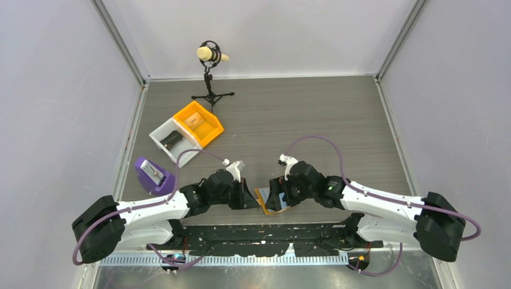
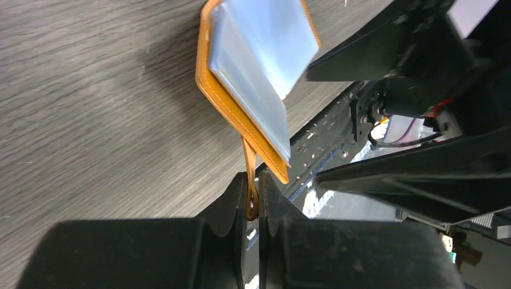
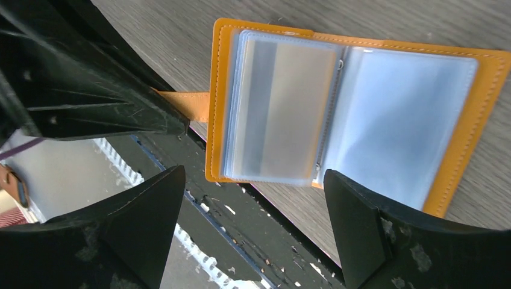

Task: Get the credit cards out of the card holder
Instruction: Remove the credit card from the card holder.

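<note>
Right now we are clamping the card holder [image 3: 340, 120] by its orange strap [image 2: 249, 159] with our left gripper [image 2: 256, 194], whose fingers are pressing fully together on it, holding it at the near edge of the table [image 1: 301, 120] between both arms. Our right gripper [image 3: 252, 180] is hovering just above the open sleeves [image 3: 404, 114], its fingers spread wide and gripping nothing. We are judging the task barely started: a greyish card [image 3: 283, 105] seems to be sitting inside the pocket nearer the strap, so every pull-out is remaining to do.
</note>
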Tool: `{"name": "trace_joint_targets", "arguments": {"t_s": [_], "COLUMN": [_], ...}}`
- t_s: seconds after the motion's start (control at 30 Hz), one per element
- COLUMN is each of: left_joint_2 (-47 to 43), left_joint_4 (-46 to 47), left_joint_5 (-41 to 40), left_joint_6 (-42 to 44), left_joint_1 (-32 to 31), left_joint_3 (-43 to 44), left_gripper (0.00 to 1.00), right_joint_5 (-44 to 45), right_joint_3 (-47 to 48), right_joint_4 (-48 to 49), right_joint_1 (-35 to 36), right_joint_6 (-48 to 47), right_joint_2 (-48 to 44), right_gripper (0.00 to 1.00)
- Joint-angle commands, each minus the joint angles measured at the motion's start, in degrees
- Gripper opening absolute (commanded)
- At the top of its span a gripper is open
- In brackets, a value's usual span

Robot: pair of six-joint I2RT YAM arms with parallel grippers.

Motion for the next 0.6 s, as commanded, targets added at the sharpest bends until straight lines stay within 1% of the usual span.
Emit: {"name": "trace_joint_targets", "arguments": {"t_s": [0.0,0.23,0.47,0.53,0.57], "left_joint_2": [1.0,2.6,4.6,4.4,4.2], "left_joint_4": [2.5,4.3,5.4,5.4,5.2], "left_joint_5": [1.4,1.8,2.2,1.9,1.6], "left_joint_6": [0.1,-0.2,-0.5,-0.5,-0.5], "left_joint_1": [-0.4,-0.5,-0.6,-0.8,-0.9], "left_joint_3": [3.2,4.3,5.1,4.8,4.5], "left_gripper": [0.0,0.0,0.0,0.0,0.0], "right_joint_5": [3.9,4.4,6.3,8.3,11.6], "right_joint_3": [2.5,1.9,2.0,2.5,2.6], "right_joint_4": [4.6,6.0,3.5,1.7,0.9], "right_joint_1": [2.5,3.5,3.7,3.7,3.6], "right_joint_6": [-0.7,0.7,-1.1,-1.6,-1.6], "right_joint_2": [2.6,4.4,1.4,0.0,-0.4], "right_gripper": [0.93,0.93,0.89,0.89,0.89]}}
